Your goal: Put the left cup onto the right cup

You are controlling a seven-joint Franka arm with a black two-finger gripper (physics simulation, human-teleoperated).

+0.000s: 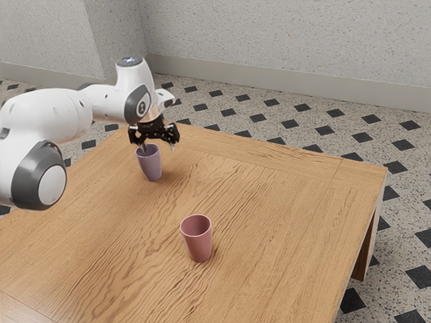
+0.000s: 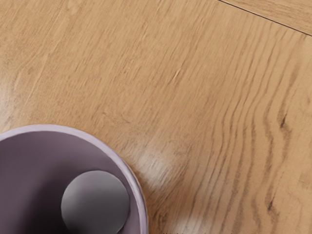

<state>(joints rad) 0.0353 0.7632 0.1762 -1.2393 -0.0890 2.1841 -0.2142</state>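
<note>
The gripper (image 1: 155,142) hangs with its fingers spread wide, holding nothing; directly beneath it the purple cup (image 1: 149,163) stands upright on the wooden table (image 1: 283,202), its rim close under the fingertips; the wrist view looks straight down into the purple cup (image 2: 29,165), just under the hand; the pink cup (image 1: 196,237) stands upright well apart from the gripper, toward the exterior view's right and nearer the camera.

- Wooden desk (image 1: 283,202) with a strong grain across its top.
- Purple cup (image 1: 149,163) stands upright near the far edge.
- Pink cup (image 1: 196,238) stands upright near the middle, well apart from it.
</note>
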